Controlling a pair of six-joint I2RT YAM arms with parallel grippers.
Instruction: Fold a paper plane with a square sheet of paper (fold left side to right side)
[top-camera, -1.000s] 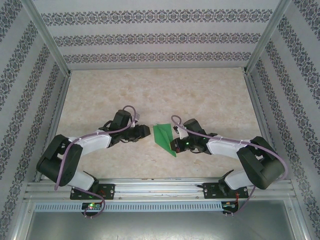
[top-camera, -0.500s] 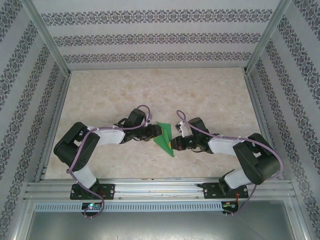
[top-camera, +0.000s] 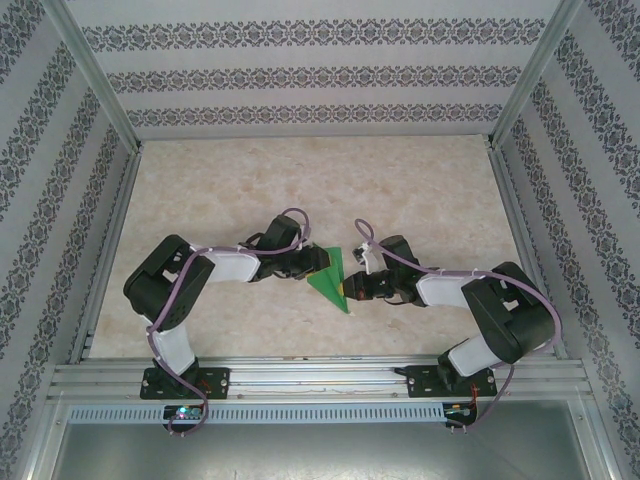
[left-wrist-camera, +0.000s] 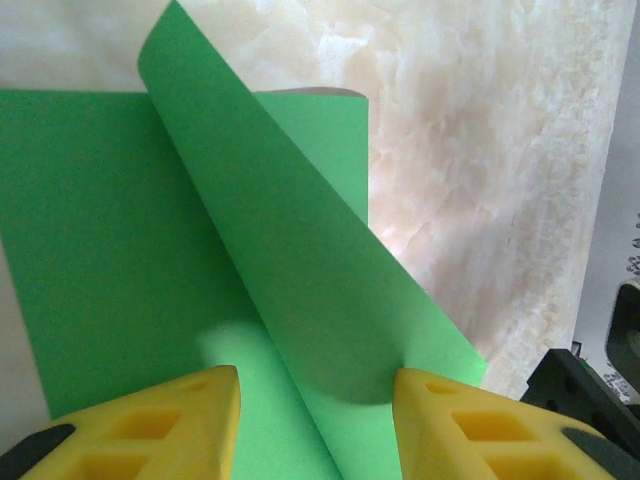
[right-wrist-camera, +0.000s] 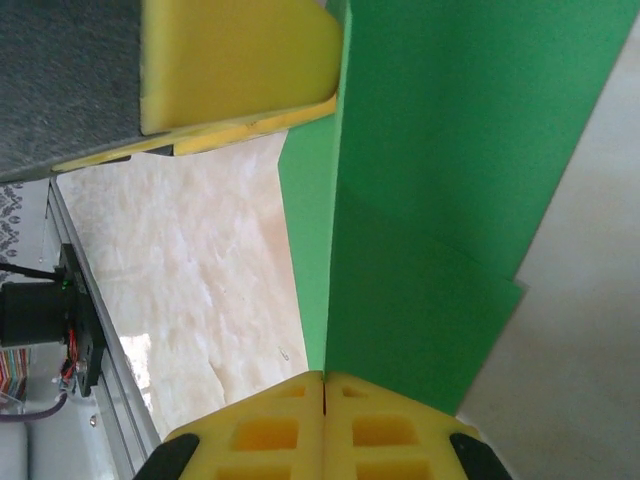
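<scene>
left wrist: left gripper (left-wrist-camera: 312, 405) jaws are spread apart; a flap of the square sheet of paper (left-wrist-camera: 120, 240) is lifted for folding rightward.
right wrist: right gripper (right-wrist-camera: 324, 398) jaws are clamped on its edge, likely as anchor.

Paper (left-wrist-camera: 120, 230), near edge off-frame

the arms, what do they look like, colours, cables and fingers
Both the left arm and the right arm have bulky black joints, white link covers and a lilac cable looping along the top. The left gripper and the right gripper have yellow wedge-shaped fingers with rectangular recesses, black at their roots.
</scene>
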